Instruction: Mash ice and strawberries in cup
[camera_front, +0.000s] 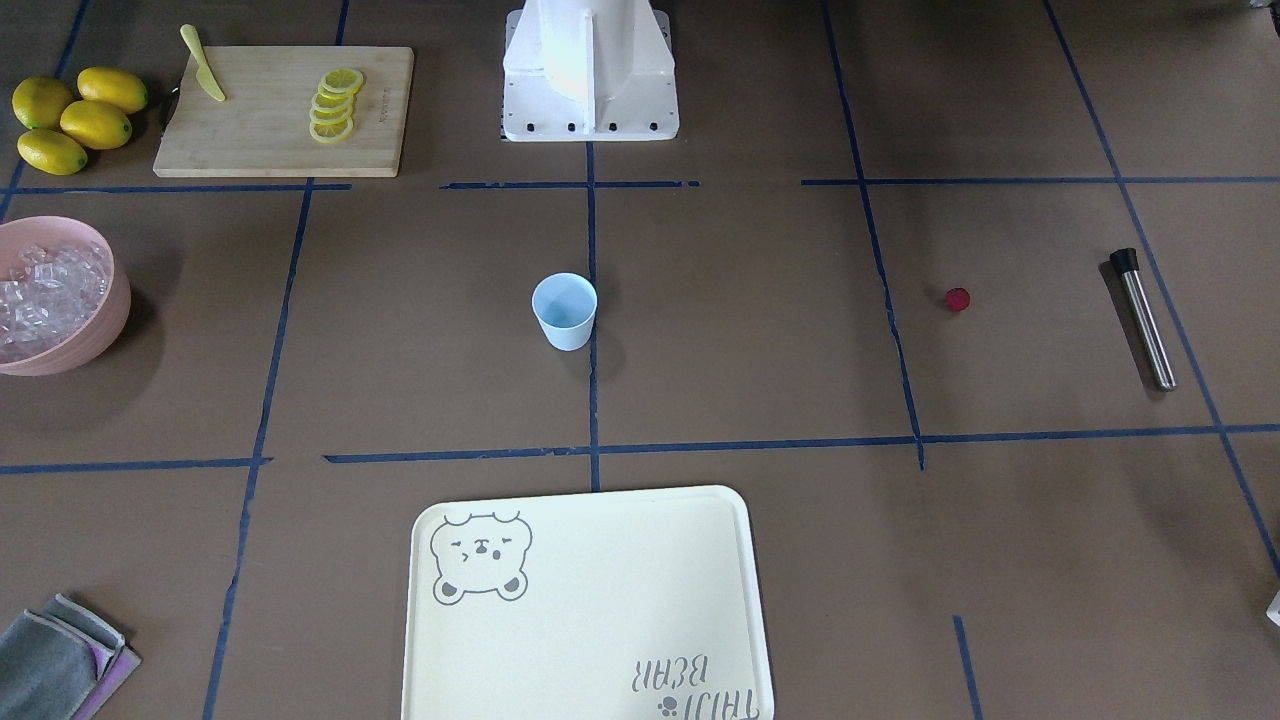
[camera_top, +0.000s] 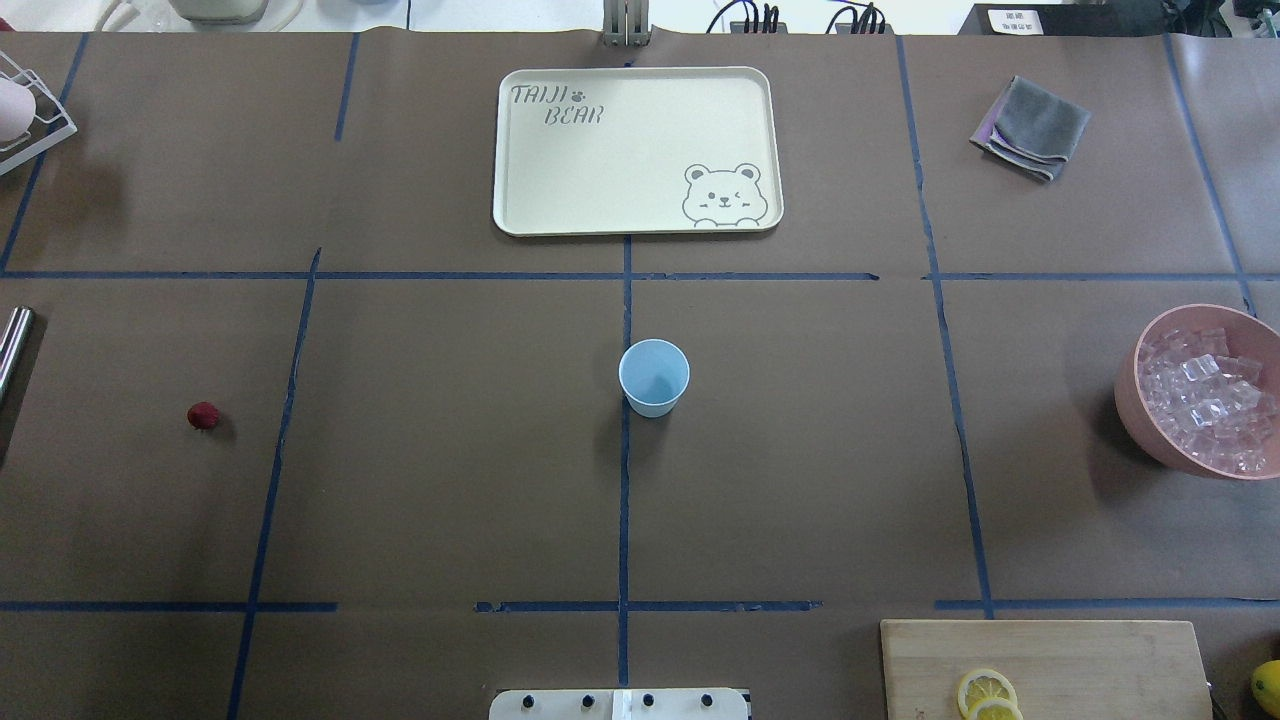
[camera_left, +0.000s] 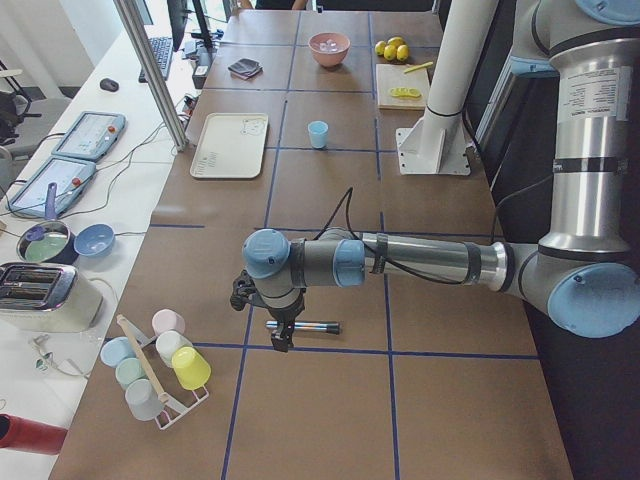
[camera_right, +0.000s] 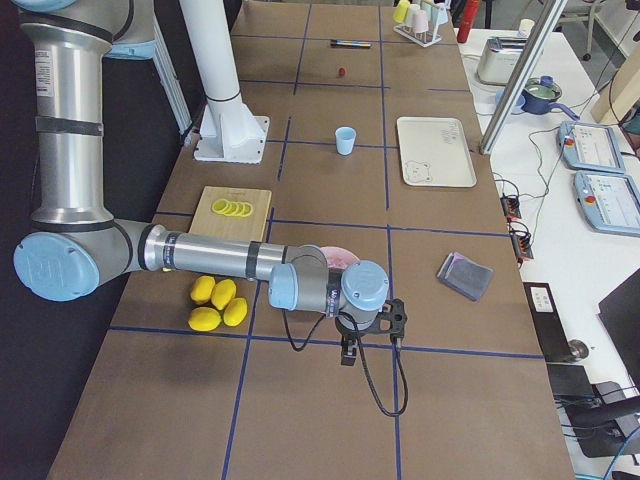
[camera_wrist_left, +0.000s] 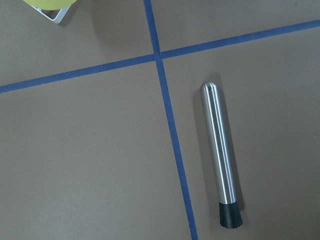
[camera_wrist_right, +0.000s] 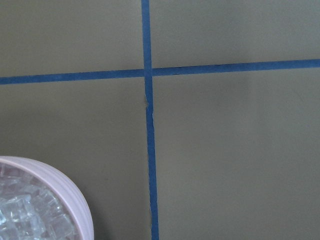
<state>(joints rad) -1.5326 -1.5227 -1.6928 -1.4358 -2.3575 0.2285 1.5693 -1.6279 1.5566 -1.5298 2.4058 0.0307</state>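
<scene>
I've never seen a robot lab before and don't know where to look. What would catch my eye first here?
Probably the small light blue cup, standing alone right in the middle. Next comes the pink bowl heaped with glassy ice, far out on the robot's right side. On its left, one tiny red strawberry lies by itself, with a steel rod lying farther out beyond it.

Jaws of the left gripper (camera_left: 281, 338) and right gripper (camera_right: 349, 355) are wide open.
</scene>
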